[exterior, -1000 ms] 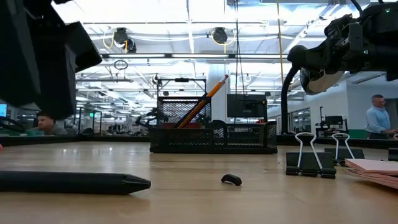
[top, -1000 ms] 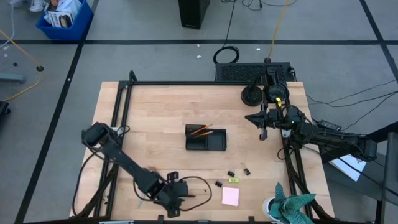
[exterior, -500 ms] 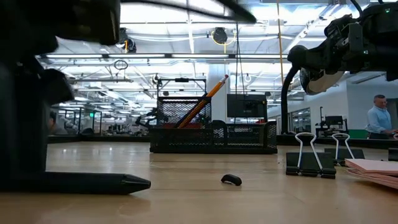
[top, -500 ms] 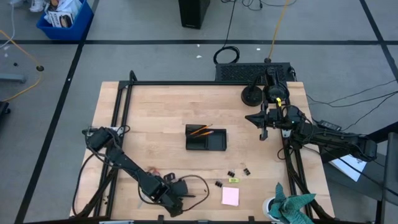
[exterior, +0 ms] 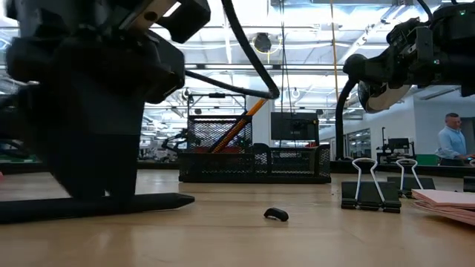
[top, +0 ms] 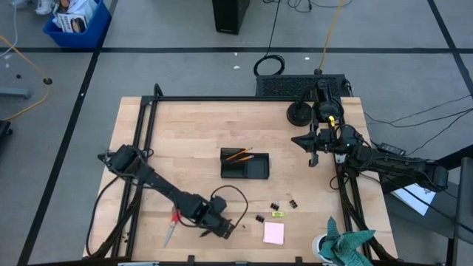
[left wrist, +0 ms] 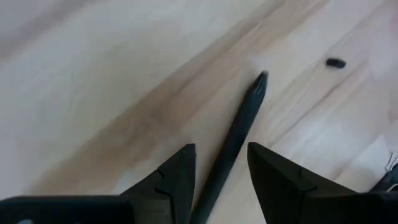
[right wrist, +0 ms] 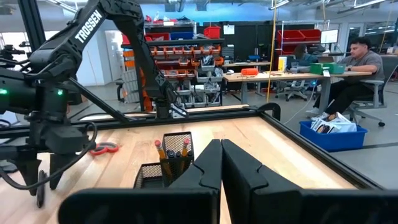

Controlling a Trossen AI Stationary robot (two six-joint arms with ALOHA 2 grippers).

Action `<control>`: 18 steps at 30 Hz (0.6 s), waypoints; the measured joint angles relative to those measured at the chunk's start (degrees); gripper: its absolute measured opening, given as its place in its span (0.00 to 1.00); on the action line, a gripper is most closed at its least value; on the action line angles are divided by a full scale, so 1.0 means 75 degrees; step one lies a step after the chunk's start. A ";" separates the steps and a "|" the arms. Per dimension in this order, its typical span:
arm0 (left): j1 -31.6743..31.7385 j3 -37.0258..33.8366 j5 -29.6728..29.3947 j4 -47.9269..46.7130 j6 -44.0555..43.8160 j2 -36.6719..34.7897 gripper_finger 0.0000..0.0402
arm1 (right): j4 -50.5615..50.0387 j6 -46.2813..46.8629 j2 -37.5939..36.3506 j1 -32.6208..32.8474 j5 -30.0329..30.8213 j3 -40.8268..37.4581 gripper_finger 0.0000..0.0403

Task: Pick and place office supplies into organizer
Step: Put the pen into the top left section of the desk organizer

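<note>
While my right gripper [top: 312,160] waits shut by the table's right edge, I see the left gripper [left wrist: 221,163] low at the front, its fingers parted astride a black pen [left wrist: 239,134] lying on the wood, well short of the organizer [top: 244,164].

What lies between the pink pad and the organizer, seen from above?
In the high view, three small binder clips and a yellow pad lie between the pink pad and the organizer; the rest is bare table.
</note>
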 joint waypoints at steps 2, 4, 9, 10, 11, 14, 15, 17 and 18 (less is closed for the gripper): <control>0.0088 -0.0034 -0.0043 0.0092 0.0942 -0.0087 0.39 | -0.0002 -0.0009 -0.0001 0.0001 0.0000 -0.0002 0.00; 0.0170 -0.0045 -0.0062 0.0220 0.2144 -0.0212 0.39 | -0.0003 -0.0057 0.0000 0.0000 0.0000 -0.0002 0.00; 0.0284 -0.0126 -0.0141 0.0205 0.4585 -0.0823 0.39 | 0.0000 -0.0183 0.0000 0.0003 0.0003 0.0000 0.00; 0.0306 -0.0098 -0.0137 0.0309 0.5130 -0.1013 0.39 | -0.0003 -0.0186 0.0000 0.0000 0.0003 -0.0001 0.00; 0.0315 -0.0078 -0.0131 0.0343 0.5702 -0.1248 0.39 | -0.0003 -0.0186 -0.0002 0.0002 0.0003 0.0000 0.00; 0.0285 -0.0065 -0.0107 0.0458 0.7331 -0.1736 0.39 | -0.0003 -0.0186 0.0000 0.0000 0.0004 -0.0003 0.00; 0.0283 -0.0067 -0.0105 0.0442 0.7840 -0.1850 0.39 | -0.0003 -0.0186 0.0000 0.0002 0.0006 -0.0002 0.00; 0.0284 -0.0071 -0.0112 0.0444 0.9015 -0.2099 0.39 | -0.0003 -0.0187 0.0000 0.0000 0.0009 -0.0001 0.00; 0.0262 -0.0061 -0.0155 0.0420 0.9671 -0.2204 0.39 | -0.0003 -0.0189 -0.0001 0.0001 0.0006 -0.0003 0.00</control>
